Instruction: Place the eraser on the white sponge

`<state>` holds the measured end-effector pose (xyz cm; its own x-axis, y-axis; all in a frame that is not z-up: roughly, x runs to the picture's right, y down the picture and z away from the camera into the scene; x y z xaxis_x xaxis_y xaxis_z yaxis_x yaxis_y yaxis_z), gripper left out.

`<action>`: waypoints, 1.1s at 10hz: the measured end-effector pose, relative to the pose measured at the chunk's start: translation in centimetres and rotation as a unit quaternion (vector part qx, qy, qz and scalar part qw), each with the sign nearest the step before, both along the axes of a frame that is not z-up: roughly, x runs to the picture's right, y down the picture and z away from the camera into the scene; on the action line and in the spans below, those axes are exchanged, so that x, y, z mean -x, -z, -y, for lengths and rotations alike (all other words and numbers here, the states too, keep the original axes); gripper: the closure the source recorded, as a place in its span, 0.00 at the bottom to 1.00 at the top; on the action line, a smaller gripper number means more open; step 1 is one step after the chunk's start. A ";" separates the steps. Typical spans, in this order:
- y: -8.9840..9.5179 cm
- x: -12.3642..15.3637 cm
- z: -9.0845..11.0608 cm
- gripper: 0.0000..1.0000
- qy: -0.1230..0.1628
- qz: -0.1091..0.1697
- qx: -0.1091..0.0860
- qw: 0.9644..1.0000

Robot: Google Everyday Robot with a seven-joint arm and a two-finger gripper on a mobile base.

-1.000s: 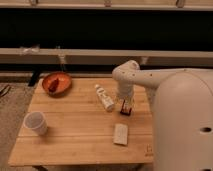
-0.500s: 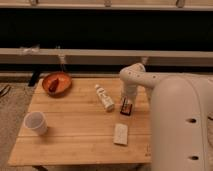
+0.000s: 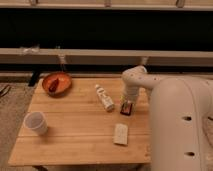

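The eraser (image 3: 127,108), a small black block with a red-orange patch, is on the wooden table (image 3: 75,130) right of its middle. My gripper (image 3: 128,101) reaches down from the white arm (image 3: 136,79) and is right over the eraser, at or touching its top. The white sponge (image 3: 120,134), a flat cream pad, lies on the table a short way nearer the front edge, just below the eraser and apart from it.
A white bottle (image 3: 104,97) lies on its side just left of the eraser. An orange bowl (image 3: 56,82) with a red item sits at the back left. A white cup (image 3: 36,122) stands at the front left. My white body (image 3: 182,130) fills the right side.
The arm's elbow has shifted slightly to the right and the gripper sits a little lower over the eraser. The sponge, bottle, cup and bowl have not moved.
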<state>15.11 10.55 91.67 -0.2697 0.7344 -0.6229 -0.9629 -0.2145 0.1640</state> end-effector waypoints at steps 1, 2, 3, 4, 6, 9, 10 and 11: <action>-0.1 0.1 -0.3 0.65 0.005 0.004 0.005 1.000; 0.0 0.3 -0.5 0.77 0.012 0.007 0.011 1.000; 0.1 0.3 -0.8 0.85 0.019 0.008 0.016 1.000; 0.7 0.7 -1.1 0.96 0.031 0.011 0.024 0.999; 2.9 2.1 -1.0 1.00 0.055 0.021 0.025 0.998; 9.3 5.2 -1.5 1.00 0.081 0.035 0.016 0.996; 11.3 6.0 -2.0 1.00 0.081 0.037 0.015 0.996; 13.8 7.3 -3.0 1.00 0.077 0.040 0.016 0.996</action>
<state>7.84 13.53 77.88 -0.1050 0.7427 -0.6614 -0.9941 -0.0600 0.0904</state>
